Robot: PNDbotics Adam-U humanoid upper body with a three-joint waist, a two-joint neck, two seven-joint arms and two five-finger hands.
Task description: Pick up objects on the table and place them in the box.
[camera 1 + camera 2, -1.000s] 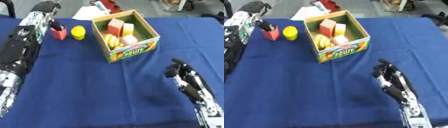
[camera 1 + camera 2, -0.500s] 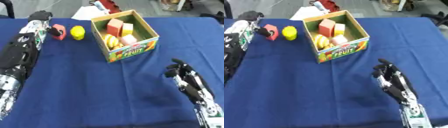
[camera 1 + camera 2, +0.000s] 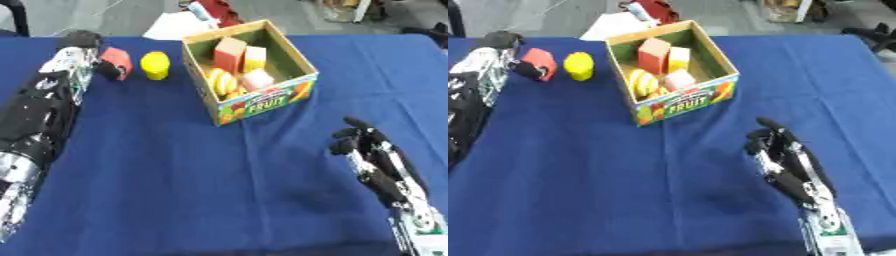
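We are reaching our left hand (image 3: pixel 94 61) toward the ten o'clock corner of the blue surface (image 3: pixel 175 175), and its fingers are closing around a red block (image 3: pixel 116 61), which is tilting in the grasp. A yellow object (image 3: pixel 156 65) is standing just beside that block, at its three o'clock side, apart from the hand. The cardboard fruit box (image 3: pixel 262 102) is sitting at about one o'clock from the surface's middle, already holding a red block, yellow pieces and a pale pink piece. Our right hand (image 3: pixel 779 150) is resting idle near five o'clock, fingers relaxed and pointing up, gripping nothing.
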